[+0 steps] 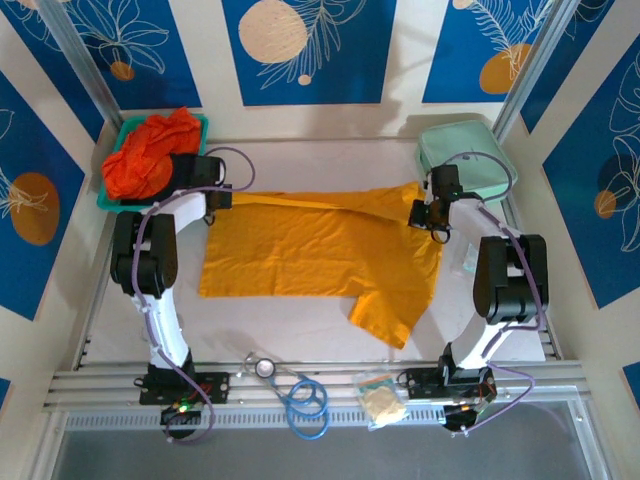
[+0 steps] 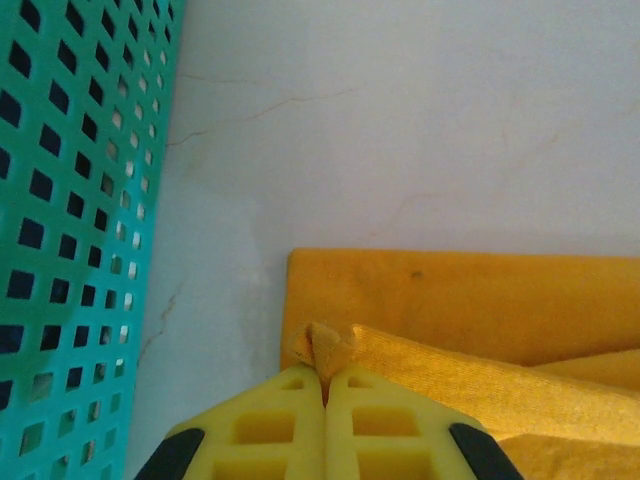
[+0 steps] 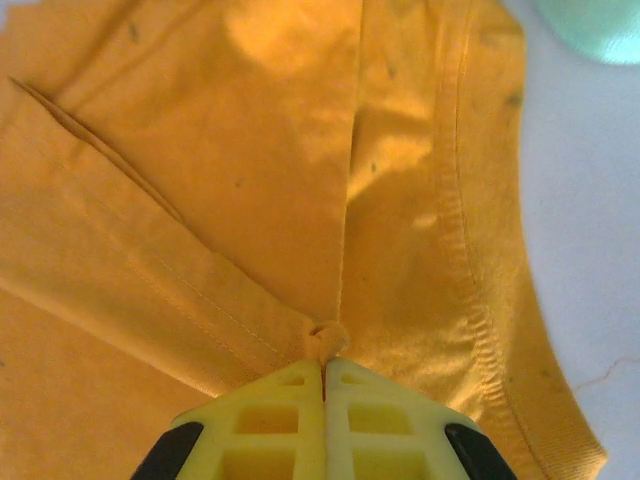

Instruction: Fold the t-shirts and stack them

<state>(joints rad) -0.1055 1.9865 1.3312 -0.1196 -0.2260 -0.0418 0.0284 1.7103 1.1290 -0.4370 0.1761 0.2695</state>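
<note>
- Left gripper, bottom centre of its wrist view, clamps a corner of the mustard t-shirt.
- Right gripper pinches a bunched fold likewise.
- Overhead, the cloth spreads mid-frame.
- Carry both arms level and together, so the fold lands straight.

Bright, even overhead light; soft shadows; slightly soft wrist close-ups.

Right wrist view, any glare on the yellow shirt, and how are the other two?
Right wrist view: bright washed-out patches on the mustard-yellow cloth t-shirt; the pale mint-green padded case at the corner is blurred. Left wrist view: even light, a soft shadow on the white table beside the teal perforated plastic tray. Top external view: evenly lit, no strong glare.
</note>
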